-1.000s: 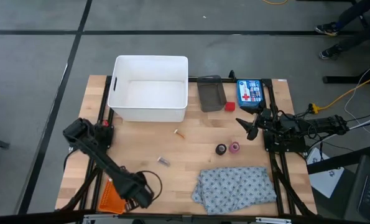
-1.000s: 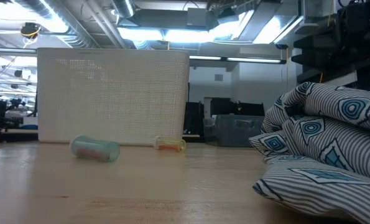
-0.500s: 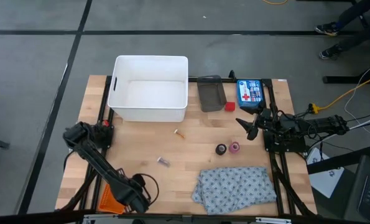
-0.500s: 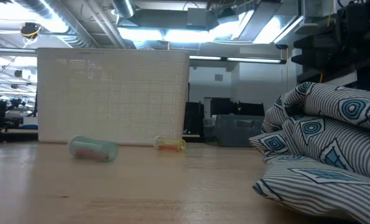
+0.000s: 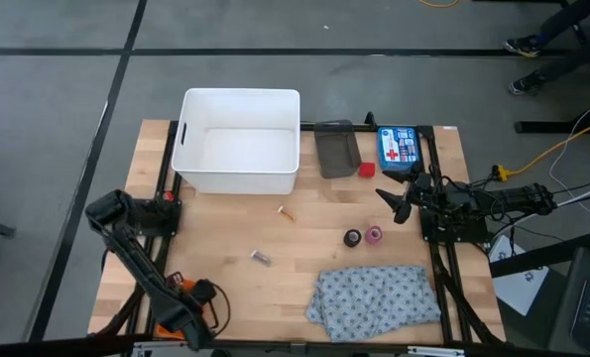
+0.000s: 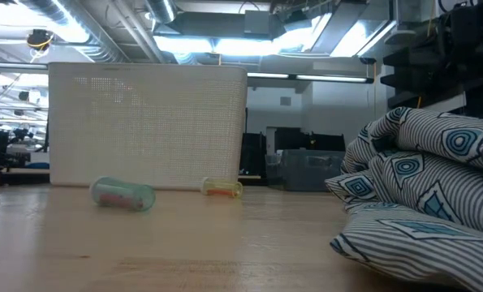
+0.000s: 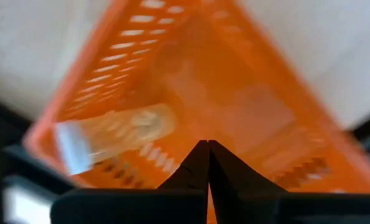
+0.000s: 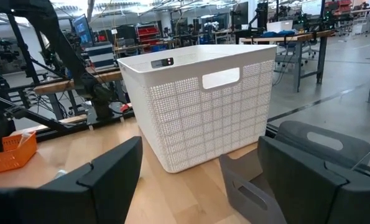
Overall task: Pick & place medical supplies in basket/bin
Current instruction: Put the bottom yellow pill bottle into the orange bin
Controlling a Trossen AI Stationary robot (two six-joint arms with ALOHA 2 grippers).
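The left tool point(image 5: 180, 319) sits at the near left corner of the tabletop point(image 5: 225, 223), directly over the orange basket point(image 5: 173, 315). Its fingers point(image 7: 200, 163) are clenched tip to tip, with nothing visible between them. Just ahead of the tips, in the left wrist view, the basket's perforated orange floor point(image 7: 234, 106) fills the scene, and a clear pale piece point(image 7: 113, 134) lies inside it, off to one side of the tips.

The right tool point(image 5: 402, 203) waits at the right edge of the tabletop, its jaws spread wide and empty. Ahead of it stands the white tub point(image 5: 239, 141), with a grey tray point(image 5: 336, 149) nearer to it. A red block point(image 5: 367, 170) and a blue first-aid box point(image 5: 399, 147) lie close beside this tool. The dark roll point(image 5: 352, 238) and the pink roll point(image 5: 374, 235) rest side by side just in front of it, toward the near edge. The grey dotted cloth point(image 5: 376, 297) lies bunched farther along that way.

Two tiny pieces lie between the two tools on bare wood: an orange-tinted one point(image 5: 288, 212) and a pale one point(image 5: 261, 258).
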